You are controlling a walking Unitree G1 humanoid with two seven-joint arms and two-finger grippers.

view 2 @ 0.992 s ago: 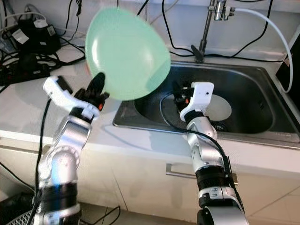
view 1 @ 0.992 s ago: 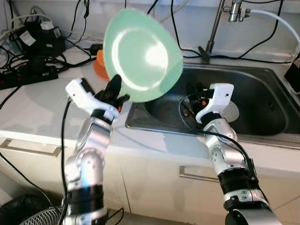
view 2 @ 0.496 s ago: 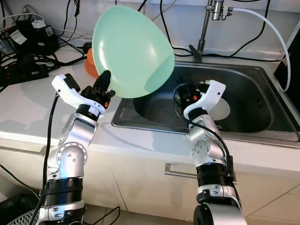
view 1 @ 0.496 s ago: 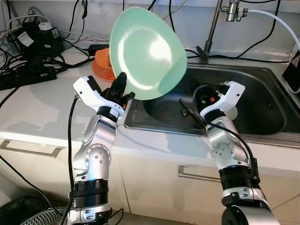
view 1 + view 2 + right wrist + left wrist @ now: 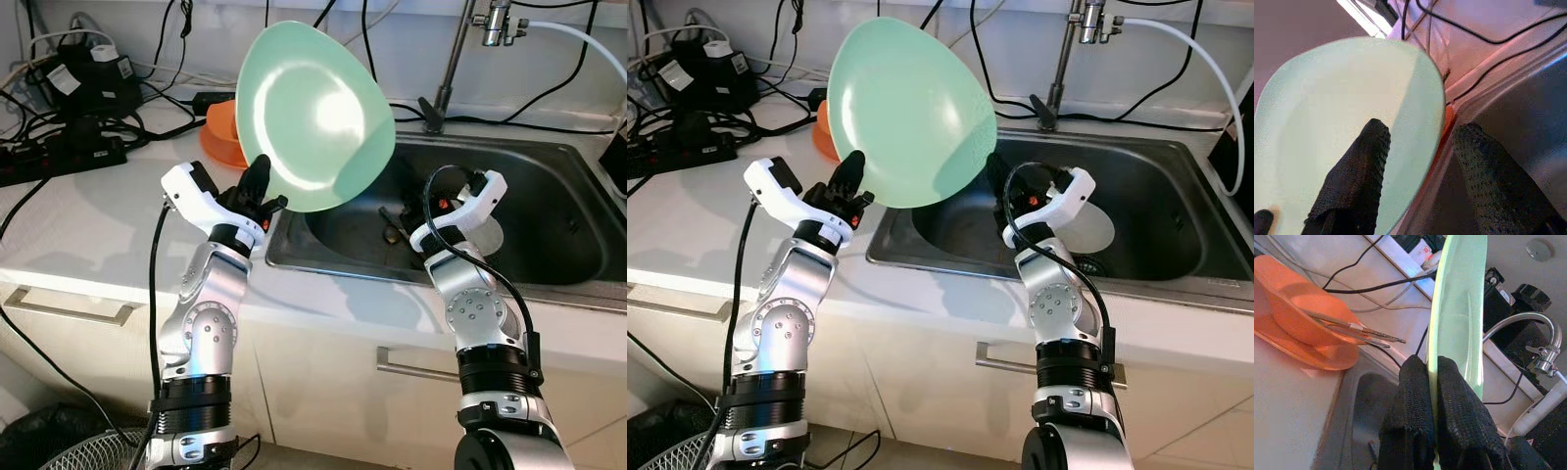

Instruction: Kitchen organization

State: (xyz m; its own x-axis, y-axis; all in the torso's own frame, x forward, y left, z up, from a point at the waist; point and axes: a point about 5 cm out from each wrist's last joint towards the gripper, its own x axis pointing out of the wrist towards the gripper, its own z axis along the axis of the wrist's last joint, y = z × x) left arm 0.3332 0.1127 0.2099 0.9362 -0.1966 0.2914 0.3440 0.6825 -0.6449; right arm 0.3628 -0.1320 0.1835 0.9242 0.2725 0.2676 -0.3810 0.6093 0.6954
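Note:
My left gripper [image 5: 257,186] is shut on the lower rim of a pale green plate [image 5: 313,108]. It holds the plate up on edge above the counter, at the sink's left edge. In the left wrist view both black fingers [image 5: 1413,396] pinch the thin green rim. My right gripper [image 5: 1422,129] is open over the sink with nothing between its fingers, which point at the plate's face. Its white wrist [image 5: 468,201] hangs over the basin. An orange bowl [image 5: 1298,303] holding metal utensils sits on the counter behind the plate.
The steel sink [image 5: 558,186] holds a white plate [image 5: 1095,227] and a dark utensil [image 5: 392,227]. A faucet [image 5: 446,59] stands at its back rim. Power strips and tangled cables [image 5: 69,147] crowd the counter's back left. Cabinet handles run below.
The green plate has shifted slightly right, toward the sink, still in my left gripper. My right wrist has turned and lifted a little, so its fingers now face the plate.

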